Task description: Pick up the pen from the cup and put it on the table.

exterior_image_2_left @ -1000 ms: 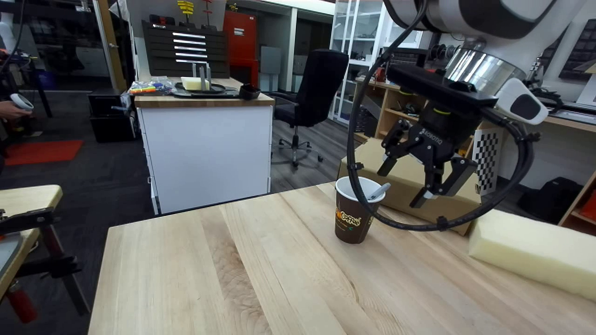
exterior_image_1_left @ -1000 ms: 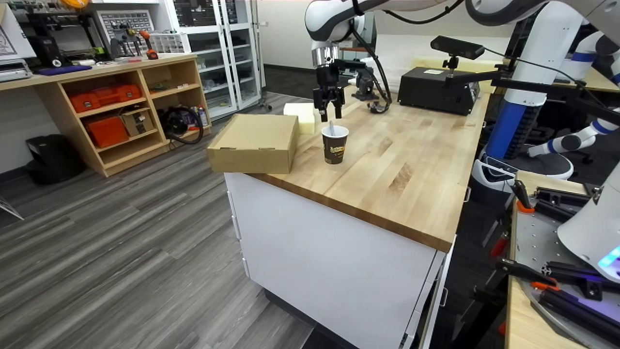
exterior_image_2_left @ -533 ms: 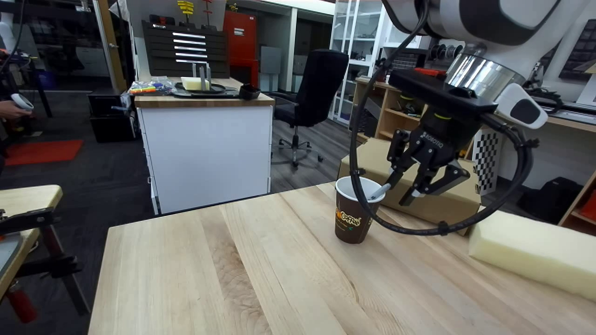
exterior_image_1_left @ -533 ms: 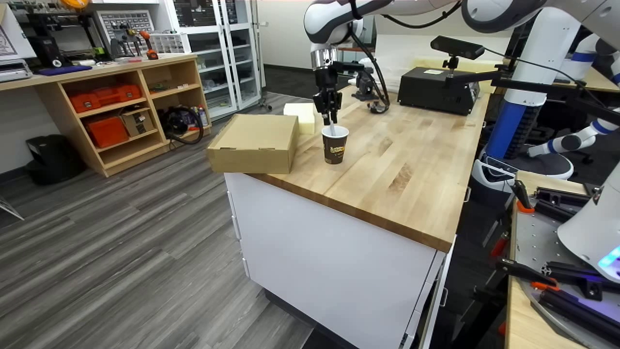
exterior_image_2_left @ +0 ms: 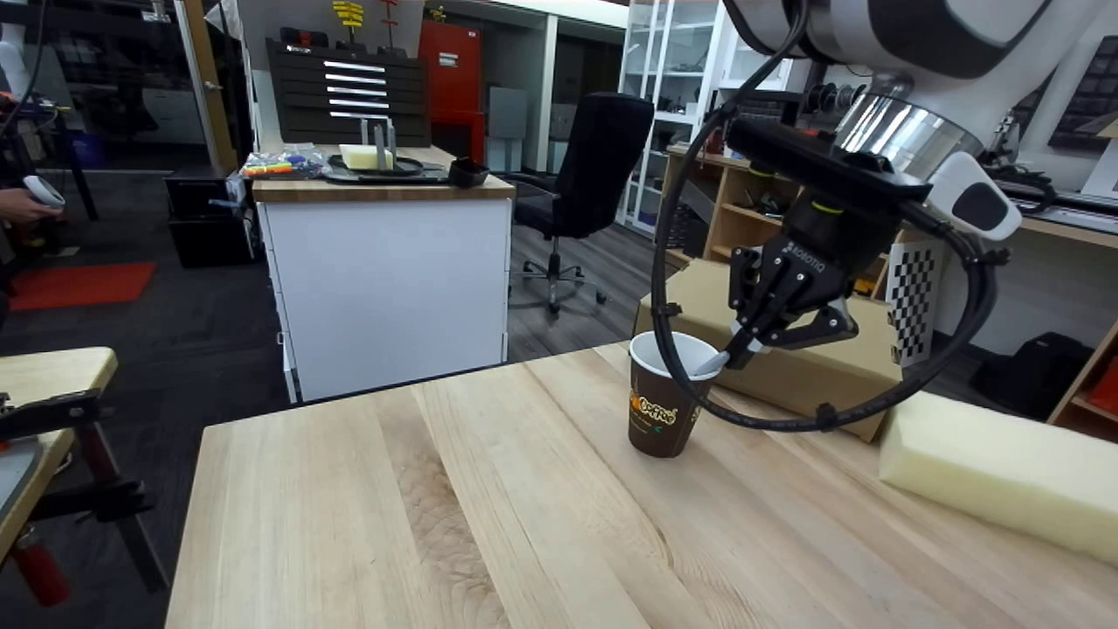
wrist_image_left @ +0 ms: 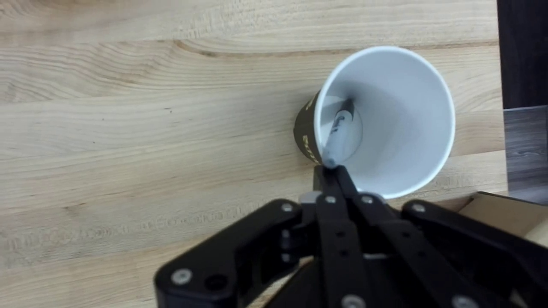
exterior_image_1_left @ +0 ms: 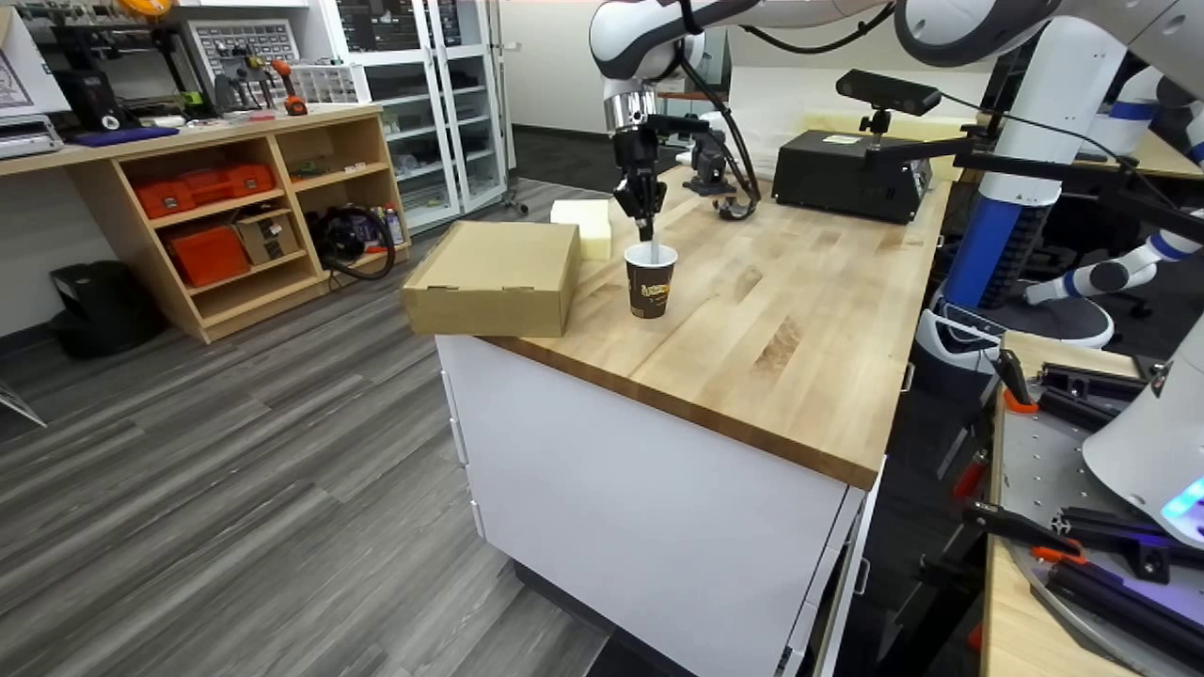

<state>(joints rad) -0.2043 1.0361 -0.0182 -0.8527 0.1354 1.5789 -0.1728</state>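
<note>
Currently the pen (wrist_image_left: 338, 134) is in the cup (exterior_image_2_left: 657, 419), slanting: its dark end is down near the cup's floor, while its pale upper end pokes out at the rim, toward eight o'clock in the wrist view. The jaws reach in from six o'clock there, their tips drawn together right at that upper end; whether they truly pinch the pen or merely rest against it, I cannot tell. It should handle as a light, stiff thing, hardly fragile, but smooth enough to slip or swivel if caught only by the very end. A better hold would be a little lower on the barrel, just above the rim, with the jaws squarely across it. Lifting along its slant ought to spare the cup, which looks like thin paper and is probably light enough to tip or drag if the pen catches. The cup stands upright on the counter (exterior_image_2_left: 376, 524), where the pen has yet to be laid. In an exterior view, a cardboard box (exterior_image_1_left: 503, 263) sits at nine o'clock of the cup and a pale yellow block (exterior_image_1_left: 588, 226) at ten, so setting down toward three o'clock seems easier.
</note>
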